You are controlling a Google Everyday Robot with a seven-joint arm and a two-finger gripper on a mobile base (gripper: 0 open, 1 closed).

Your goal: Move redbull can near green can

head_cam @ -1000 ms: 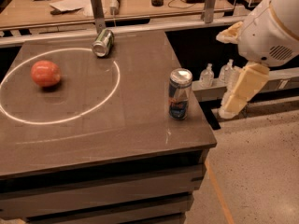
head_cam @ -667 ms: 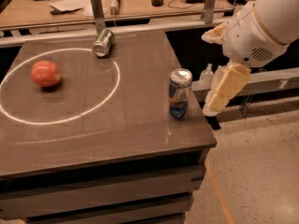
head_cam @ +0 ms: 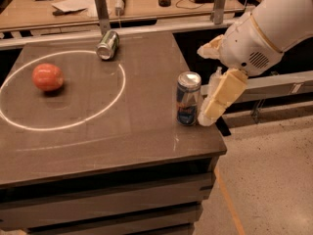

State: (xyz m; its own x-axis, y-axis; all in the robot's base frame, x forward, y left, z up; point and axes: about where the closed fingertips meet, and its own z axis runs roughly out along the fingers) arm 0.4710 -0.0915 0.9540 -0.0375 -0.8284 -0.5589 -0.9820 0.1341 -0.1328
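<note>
The redbull can (head_cam: 188, 99) stands upright near the right edge of the dark table (head_cam: 146, 126). It is tall, slim, silver and blue. The green can (head_cam: 107, 44) lies on its side at the back of the table, on the rim of a white painted circle. My gripper (head_cam: 204, 85) is just right of the redbull can, at the table's right edge. It is open and empty. Its lower cream finger (head_cam: 221, 96) hangs close beside the can, and the upper finger (head_cam: 210, 49) sits above and behind it.
A red apple (head_cam: 47, 77) lies inside the white circle (head_cam: 120, 82) at the left. A wooden bench (head_cam: 146, 4) with papers, tools and two metal posts stands behind the table. A rail (head_cam: 274, 87) and bare floor lie to the right.
My arm has moved left and nearer, bringing the gripper from off the table's right side to right beside the redbull can. The cans and the apple have not moved.
</note>
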